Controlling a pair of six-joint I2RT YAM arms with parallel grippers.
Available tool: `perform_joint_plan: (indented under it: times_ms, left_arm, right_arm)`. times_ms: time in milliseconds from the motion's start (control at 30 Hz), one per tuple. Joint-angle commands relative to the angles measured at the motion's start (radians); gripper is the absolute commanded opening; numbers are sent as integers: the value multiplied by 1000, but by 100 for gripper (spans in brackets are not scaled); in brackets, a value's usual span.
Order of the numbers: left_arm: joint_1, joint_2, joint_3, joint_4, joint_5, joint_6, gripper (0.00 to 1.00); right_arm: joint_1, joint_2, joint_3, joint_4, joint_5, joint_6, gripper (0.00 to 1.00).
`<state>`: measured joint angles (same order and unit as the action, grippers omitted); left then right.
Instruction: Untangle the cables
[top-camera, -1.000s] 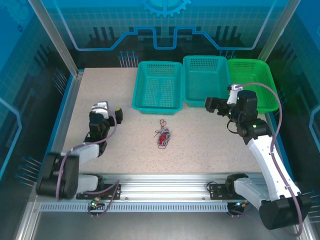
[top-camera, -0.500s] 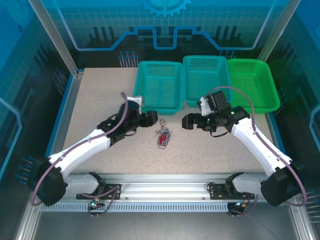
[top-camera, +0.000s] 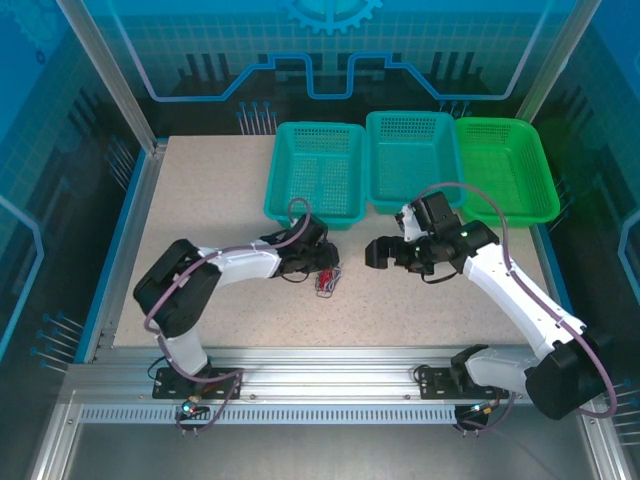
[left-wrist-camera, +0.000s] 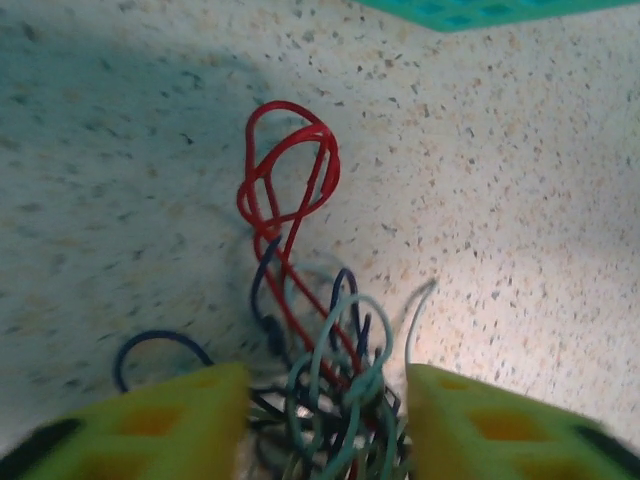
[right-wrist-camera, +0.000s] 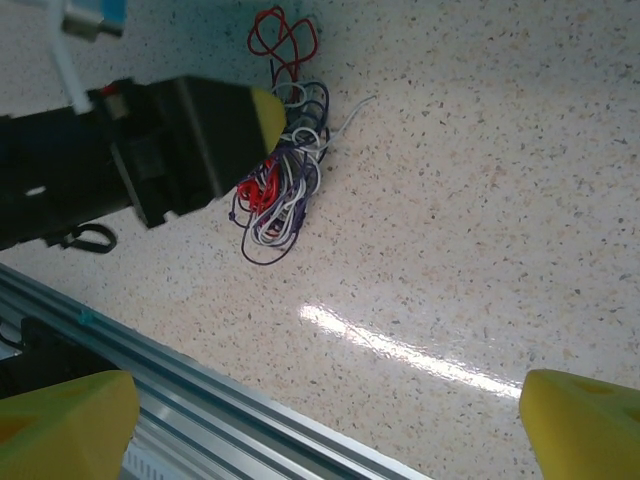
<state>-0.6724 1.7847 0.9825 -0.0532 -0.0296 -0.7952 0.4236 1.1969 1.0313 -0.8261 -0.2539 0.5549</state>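
The cables (top-camera: 328, 279) lie as a small tangle of red, dark and whitish wires on the speckled table, in front of the baskets. My left gripper (top-camera: 319, 263) sits right over the tangle's far-left side. In the left wrist view its yellow fingers (left-wrist-camera: 150, 425) stand about half open with the cables (left-wrist-camera: 335, 390) between them, and a red loop (left-wrist-camera: 290, 170) reaches out ahead. It is closing. My right gripper (top-camera: 379, 252) hovers to the right of the tangle, open, with nothing between its fingers (right-wrist-camera: 590, 425). From there I see the cables (right-wrist-camera: 285, 190) beside the left gripper's yellow fingertip (right-wrist-camera: 268, 110).
Two teal baskets (top-camera: 315, 180) (top-camera: 412, 160) and a green basket (top-camera: 505, 165) stand along the back of the table. An aluminium rail (top-camera: 330, 365) runs along the near edge. Open tabletop (top-camera: 200, 190) lies to the left and in front of the tangle.
My left arm has swung in from the left and its gripper now straddles the tangle. The right gripper came in toward the middle, then shifted only slightly.
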Motion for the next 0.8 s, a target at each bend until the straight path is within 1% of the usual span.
perform_joint_plan:
  times_ms: [0, 33, 67, 167, 267, 333, 367, 400, 467, 500, 533, 633, 767]
  left_arm:
    - [-12, 29, 30, 34, 51, -68, 21]
    - [-16, 27, 18, 40, 53, -102, 9]
    - [-21, 23, 2, 54, 57, -147, 0]
    - [-54, -6, -65, 160, 67, -329, 0]
    - [-113, -8, -67, 184, 29, -450, 0]
    - [-152, 4, -58, 213, 0, -529, 0]
    - [-171, 11, -60, 233, -17, -575, 5]
    - [-185, 15, -65, 254, -38, -608, 15]
    - [-208, 9, -88, 296, -94, -661, 26]
    - [-214, -4, -97, 293, -119, -666, 31]
    - [-217, -26, -102, 271, -144, -660, 34]
    - [-213, -121, -104, 159, -217, -576, 40]
    - [-173, -250, -109, 17, -272, -399, 44]
  right_arm:
    - [20, -2, -18, 16, 6, 24, 99]
    - [27, 5, -23, 33, 8, 29, 99]
    - [36, 9, -32, 56, 16, 39, 99]
    - [76, 17, -80, 167, 41, 59, 100]
    - [124, 25, -158, 327, 71, 87, 100]
    - [154, 38, -212, 401, 113, 95, 100]
    - [168, 45, -227, 428, 128, 88, 100]
    - [178, 53, -239, 444, 147, 82, 100]
    - [193, 65, -266, 456, 197, 76, 100]
    - [194, 67, -278, 455, 212, 73, 100]
    - [195, 62, -292, 450, 235, 68, 100]
    - [200, 25, -345, 456, 272, 40, 100]
    - [206, -20, -426, 501, 257, 9, 100]
